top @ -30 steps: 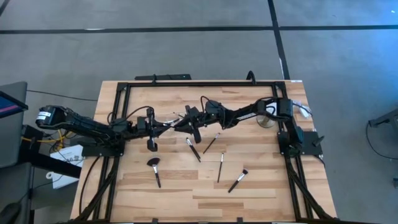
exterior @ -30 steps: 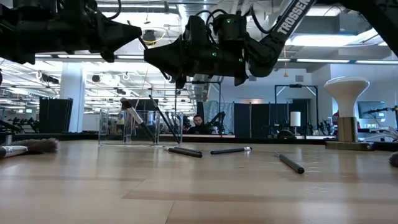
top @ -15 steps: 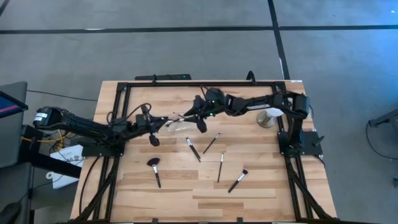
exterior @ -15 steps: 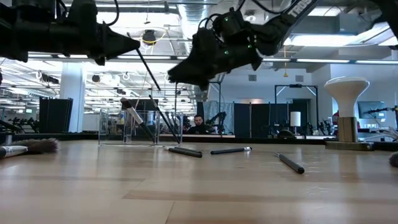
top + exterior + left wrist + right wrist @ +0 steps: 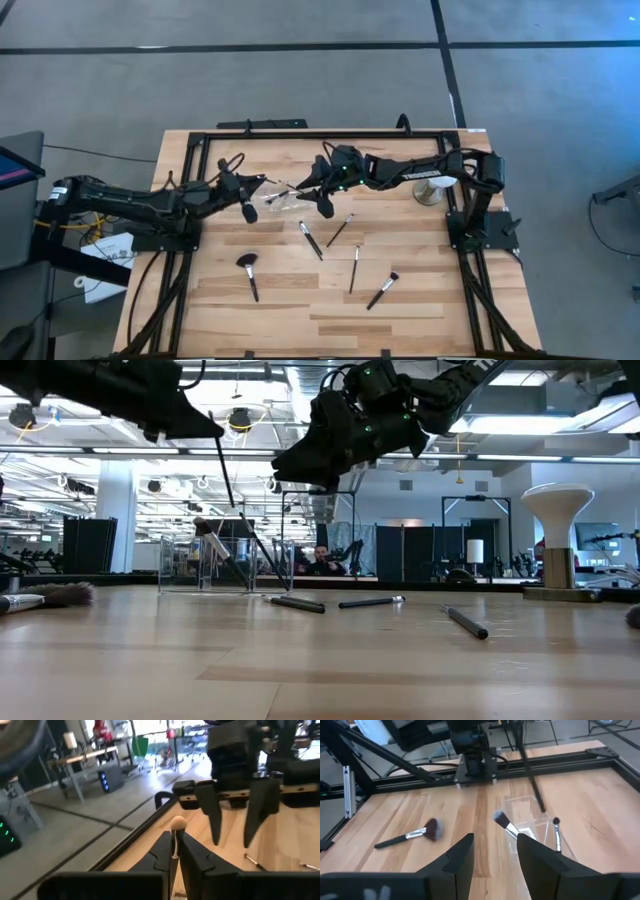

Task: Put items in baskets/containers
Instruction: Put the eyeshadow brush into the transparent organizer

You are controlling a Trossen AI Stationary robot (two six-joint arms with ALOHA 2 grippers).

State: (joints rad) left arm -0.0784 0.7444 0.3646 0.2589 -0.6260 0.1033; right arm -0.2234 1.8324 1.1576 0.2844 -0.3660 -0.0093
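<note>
High view: your left hand [image 5: 262, 183], clamped on a slim brush [image 5: 226, 470], hangs beside the clear container [image 5: 285, 199] at mid-surface. Your right hand [image 5: 306, 187], fingers apart and empty, hovers close opposite. The brush hangs tilted, so it could clip the rim or that hand. Five brushes [image 5: 310, 240] lie loose nearby.

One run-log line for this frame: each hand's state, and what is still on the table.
left hand: shut on makeup brush, above clear container | right hand: open, empty, over container | loose brushes: still on table
</note>
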